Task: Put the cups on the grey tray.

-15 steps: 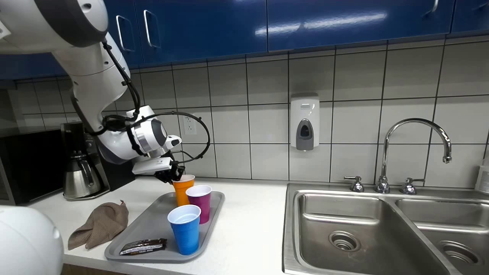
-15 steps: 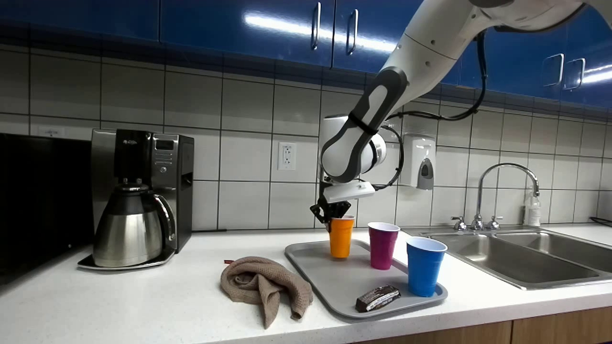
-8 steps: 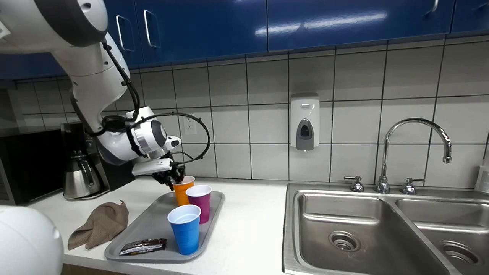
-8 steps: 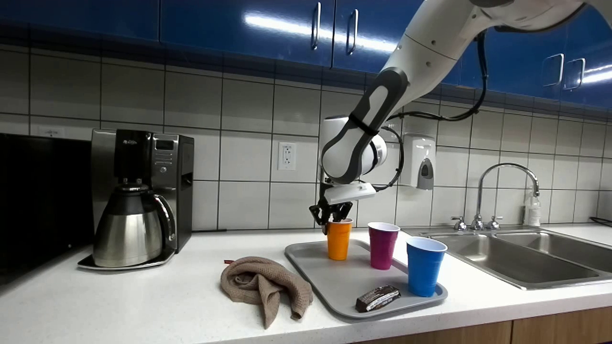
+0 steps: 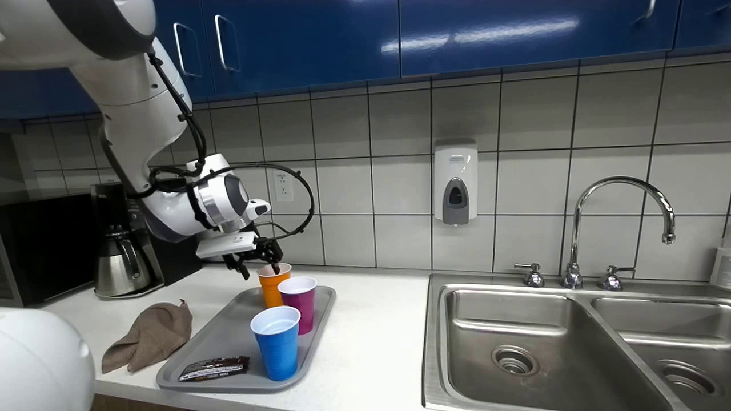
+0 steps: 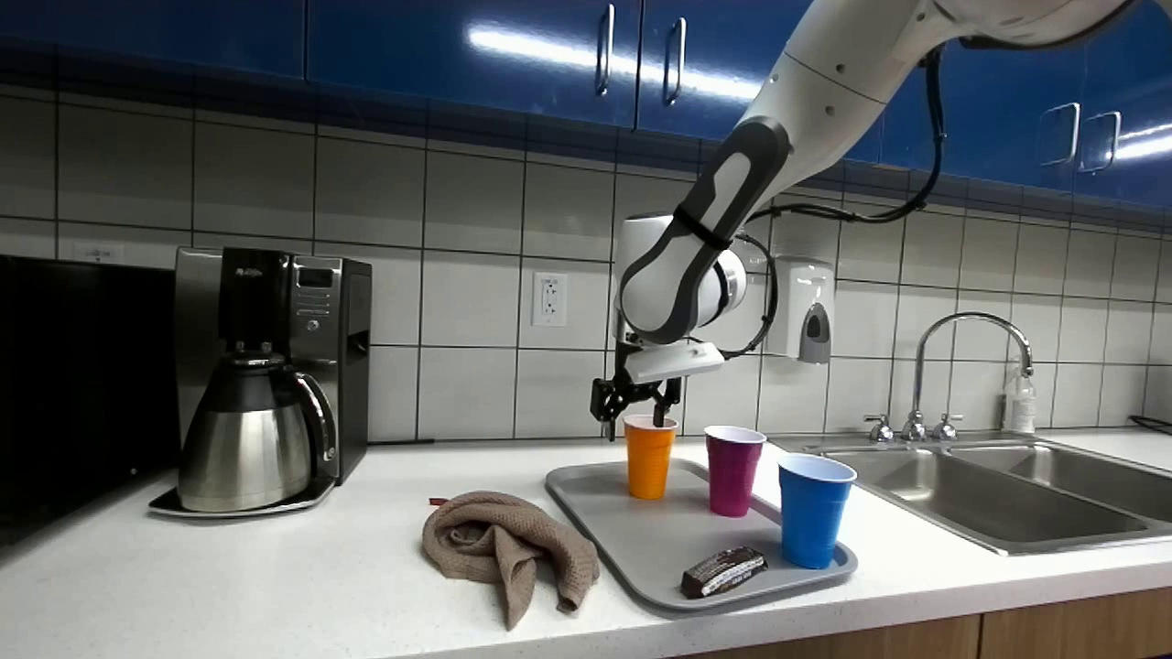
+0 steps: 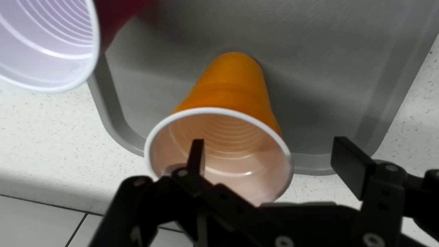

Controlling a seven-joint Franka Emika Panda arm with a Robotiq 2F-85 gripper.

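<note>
- Tool point(image 6: 635, 428): jaws spread, gripping nothing; one jaw at the mouth of the orange cup point(image 6: 648, 465), one outside its rim.
- Orange cup: upright on grey tray point(image 6: 632, 545), below tool.
- Likely next: straight-up withdrawal along cup's axis.

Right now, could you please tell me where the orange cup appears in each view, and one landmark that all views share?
In an exterior view: the orange cup is left of centre, lower half, partly behind the purple cup.
In an exterior view: the orange cup is just right of centre, lower half.
In the wrist view: the orange cup is near the centre.
Shared landmark: the grey tray on which it stands.
</note>
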